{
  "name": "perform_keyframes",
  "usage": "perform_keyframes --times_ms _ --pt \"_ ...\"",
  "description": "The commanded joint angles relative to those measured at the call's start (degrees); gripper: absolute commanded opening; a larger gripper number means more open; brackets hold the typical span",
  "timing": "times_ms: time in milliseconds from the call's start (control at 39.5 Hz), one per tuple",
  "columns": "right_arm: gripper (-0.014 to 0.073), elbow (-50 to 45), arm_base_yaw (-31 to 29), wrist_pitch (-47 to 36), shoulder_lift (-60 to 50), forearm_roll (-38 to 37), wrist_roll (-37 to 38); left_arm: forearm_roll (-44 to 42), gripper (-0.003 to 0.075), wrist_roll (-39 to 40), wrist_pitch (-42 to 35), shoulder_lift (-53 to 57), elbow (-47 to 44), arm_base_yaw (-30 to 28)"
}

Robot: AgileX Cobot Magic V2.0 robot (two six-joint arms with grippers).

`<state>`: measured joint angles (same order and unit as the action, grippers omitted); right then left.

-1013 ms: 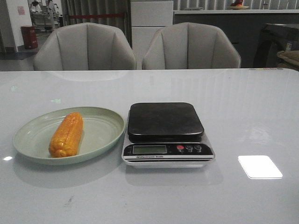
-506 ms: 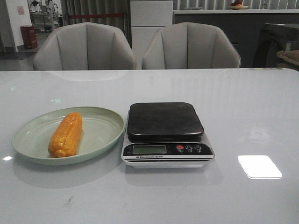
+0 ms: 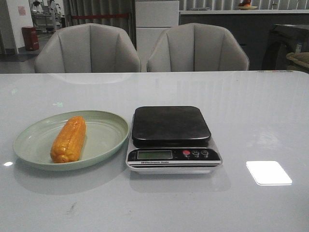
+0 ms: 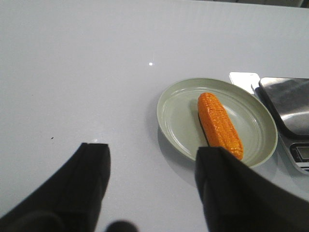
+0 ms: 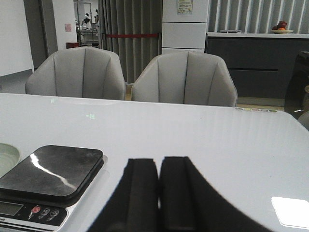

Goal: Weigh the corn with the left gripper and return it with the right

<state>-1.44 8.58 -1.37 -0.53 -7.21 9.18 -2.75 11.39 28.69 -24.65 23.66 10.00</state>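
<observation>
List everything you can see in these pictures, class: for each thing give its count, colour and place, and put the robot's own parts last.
corn: one, orange-yellow, lying in the plate
plate: one, pale green, on the table, left of the scale
scale: one, black platform, silver base, at the table's middle, nothing on it
table: one, glossy white
chairs: two, grey, behind the table
left gripper: one, black, open, hovering above the table short of the plate
right gripper: one, black, shut, above the table right of the scale

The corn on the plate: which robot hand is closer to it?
Left. The left hand hangs open just short of the corn; the right hand sits shut beyond the scale.
</observation>
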Motion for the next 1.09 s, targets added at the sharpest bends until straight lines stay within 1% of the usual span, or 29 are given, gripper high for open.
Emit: perform_keyframes --times_ms 0,127,253,557,658,835,962,1063 --pt "0.0159 -0.6 0.0 -4.3 -1.1 -0.1 -0.2 0.5 0.0529 0.5 -4.9 -5.1 4.0 0.4" --pt "0.0159 -0.6 0.0 -4.3 -1.1 -0.1 -0.2 0.5 0.0529 -0.1 -5.8 -11.1 6.8 0.9" --pt "0.0159 -0.6 0.0 -4.3 -1.1 -0.1 -0.2 0.8 0.0529 -0.1 -6.8 -17.9 9.5 3.0" --pt "0.0159 -0.6 0.0 -4.3 -1.1 -0.1 -0.2 2.8 0.0528 -0.1 -12.3 -38.5 16.6 11.8" --pt "0.0159 -0.6 0.0 -4.3 -1.1 -0.1 -0.2 4.5 0.0528 0.0 -14.4 -45.1 19.5 13.8" --pt "0.0159 -0.6 0.0 -4.3 -1.1 -0.1 -0.2 6.6 0.0528 0.0 -14.1 -55.7 24.8 14.3" --pt "0.0159 -0.6 0.0 -4.3 -1.1 -0.1 -0.2 6.6 0.0529 0.0 -13.8 -61.7 27.7 14.3" --pt "0.0159 -0.6 0.0 -4.3 -1.1 -0.1 -0.2 7.3 0.0548 0.0 -14.0 -65.4 29.2 14.3"
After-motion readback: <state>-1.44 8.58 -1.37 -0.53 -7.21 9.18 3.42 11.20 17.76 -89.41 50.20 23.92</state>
